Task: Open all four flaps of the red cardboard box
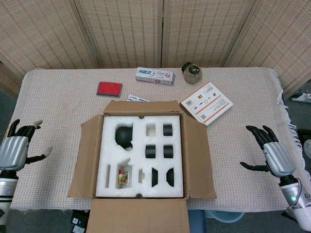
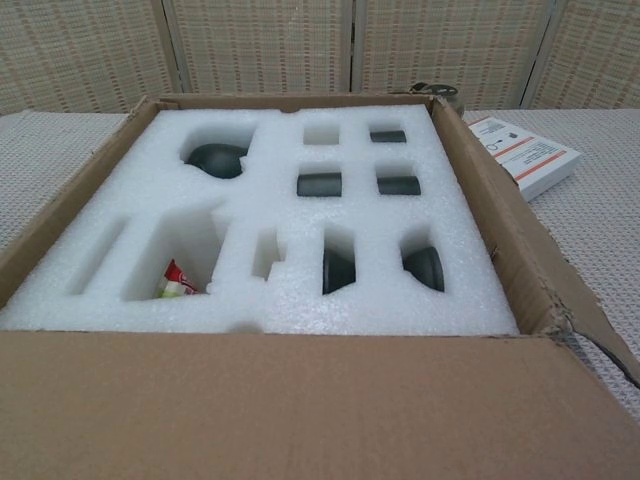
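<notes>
A: Box status?

B: Cardboard box (image 1: 141, 160) sits mid-bench, all four flaps folded out. Near flap (image 1: 137, 217) hangs over the front edge of the bench (image 1: 58, 102); in the chest view it fills the bottom of the frame (image 2: 300, 410). Left flap (image 1: 83, 160) and right flap (image 1: 198, 158) lie out to the sides, far flap (image 1: 141, 107) lies folded out at the back. Box reads brown in both views, not red.

A: Inside?

B: White foam insert (image 1: 142, 155) with cut-out pockets. Dark parts seated in several of them; a small red-and-white packet (image 1: 124, 177) sits in a near-left pocket, also seen from the chest view (image 2: 176, 282).

A: Hands?

B: Left robot hand (image 1: 17, 149) is at the left bench edge, well apart from the box, fingers spread, holding nothing. Right robot hand (image 1: 272, 153) is at the right edge, same: fingers apart, empty, clear of the box. Neither shows in the chest view.

A: Rest of the bench?

B: Behind the box: a flat white box (image 1: 206, 103) just off the far-right corner, a red flat case (image 1: 109, 89) to the far left, a toothpaste carton (image 1: 155, 75) further back, a small dark-lidded jar (image 1: 193, 72) beside it. White paper corner (image 1: 137, 99) pokes out behind the far flap. Woven screen (image 1: 160, 29) behind everything.
</notes>
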### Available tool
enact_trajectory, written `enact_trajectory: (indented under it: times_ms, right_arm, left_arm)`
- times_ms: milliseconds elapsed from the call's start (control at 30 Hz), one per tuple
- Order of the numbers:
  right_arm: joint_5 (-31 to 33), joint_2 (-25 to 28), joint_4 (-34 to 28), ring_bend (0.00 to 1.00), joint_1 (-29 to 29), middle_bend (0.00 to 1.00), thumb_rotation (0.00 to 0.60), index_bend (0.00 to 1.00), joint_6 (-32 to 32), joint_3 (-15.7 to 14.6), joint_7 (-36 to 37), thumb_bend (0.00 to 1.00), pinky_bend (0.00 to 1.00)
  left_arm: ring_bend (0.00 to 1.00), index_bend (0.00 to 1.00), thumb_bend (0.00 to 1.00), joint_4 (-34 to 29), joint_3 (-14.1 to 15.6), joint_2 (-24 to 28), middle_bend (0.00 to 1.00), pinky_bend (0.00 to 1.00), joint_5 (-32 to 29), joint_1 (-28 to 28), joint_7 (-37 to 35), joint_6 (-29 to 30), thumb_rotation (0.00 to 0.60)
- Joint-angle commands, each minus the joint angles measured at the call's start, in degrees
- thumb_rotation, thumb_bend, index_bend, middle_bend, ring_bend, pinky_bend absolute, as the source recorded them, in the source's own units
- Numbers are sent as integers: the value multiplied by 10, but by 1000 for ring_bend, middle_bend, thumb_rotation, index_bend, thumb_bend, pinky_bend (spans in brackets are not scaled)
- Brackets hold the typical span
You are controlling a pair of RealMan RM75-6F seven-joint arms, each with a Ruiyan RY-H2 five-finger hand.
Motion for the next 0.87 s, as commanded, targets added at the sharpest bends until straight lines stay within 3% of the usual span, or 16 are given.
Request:
enact_trajectory:
  times_ms: [33,600,867]
  right_arm:
    - [4,-15,19,115,-23,121,557,63,9,7,2,75,0]
    - [-24,6,34,44,-90,21,556,0,12,16,36,75,0]
    - [-41,1,49,28,-133,13,556,0,59,27,38,75,0]
  left_arm:
    - [261,159,298,12,11,-19,295,0,11,21,9,25,410]
    - [258,156,301,-27,52,-36,292,0,91,94,54,114,411]
    - [258,156,300,-46,64,-30,292,0,123,114,59,128,413]
